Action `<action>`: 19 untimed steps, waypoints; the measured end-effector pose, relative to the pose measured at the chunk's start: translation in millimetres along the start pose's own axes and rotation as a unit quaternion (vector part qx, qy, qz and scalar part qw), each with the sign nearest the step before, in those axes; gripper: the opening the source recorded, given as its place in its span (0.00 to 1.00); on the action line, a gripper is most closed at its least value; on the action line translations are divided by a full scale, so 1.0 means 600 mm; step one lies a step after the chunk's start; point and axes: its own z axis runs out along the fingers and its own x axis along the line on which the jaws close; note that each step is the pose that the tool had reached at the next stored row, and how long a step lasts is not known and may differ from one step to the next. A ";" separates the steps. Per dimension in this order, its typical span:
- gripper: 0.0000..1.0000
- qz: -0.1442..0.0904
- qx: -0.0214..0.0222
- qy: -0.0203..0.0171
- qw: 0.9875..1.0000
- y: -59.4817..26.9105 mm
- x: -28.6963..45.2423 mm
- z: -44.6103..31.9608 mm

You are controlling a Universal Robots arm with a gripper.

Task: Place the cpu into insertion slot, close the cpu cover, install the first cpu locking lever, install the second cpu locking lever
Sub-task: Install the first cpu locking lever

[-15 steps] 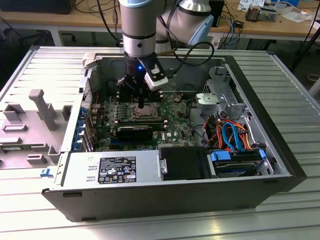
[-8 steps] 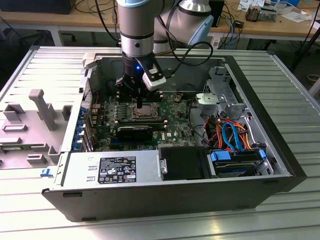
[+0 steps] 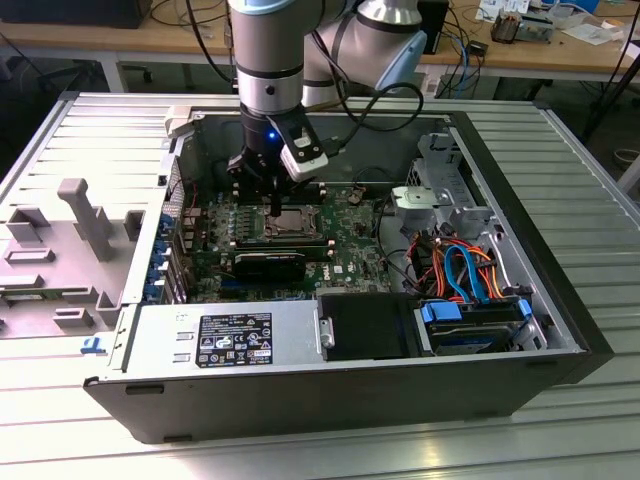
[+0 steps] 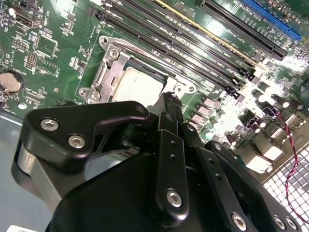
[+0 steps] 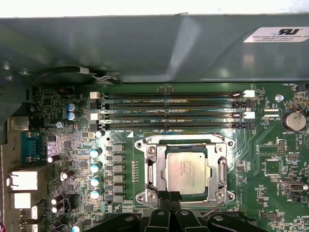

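The cpu [image 5: 187, 169] sits in the insertion slot [image 5: 219, 170] mid-motherboard [image 5: 275, 145], the cpu cover [image 5: 155, 170] closed around it; the gripper [image 5: 169, 200], fingertips pinched together and empty, hovers at the socket's edge; the levers' locking appears outstanding.

Workshop bay: ribbed metal table, wooden benches behind.

Pale ribbed aluminium table [image 3: 560, 150] spread all around the gripper [image 3: 275, 210], slats running across toward the exterior view's left and right of it. Soft white glare [image 3: 400, 450] on the slats at the edge nearest the camera, well apart from the gripper. Beyond the gripper, at the far edge, light wooden benches [image 3: 100, 40] on pale legs [image 3: 120, 75], strewn with dark cables [image 3: 200, 25] and, further to the exterior view's right, loose papers [image 3: 590, 30]. Shadowed space under the bench tops. Even, diffuse overhead lighting, no hard shadows.
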 end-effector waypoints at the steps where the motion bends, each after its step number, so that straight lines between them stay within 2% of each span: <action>1: 0.11 0.000 0.000 0.000 1.000 0.000 0.001 0.000; 19: 0.11 0.000 0.000 0.000 1.000 0.000 0.021 -0.001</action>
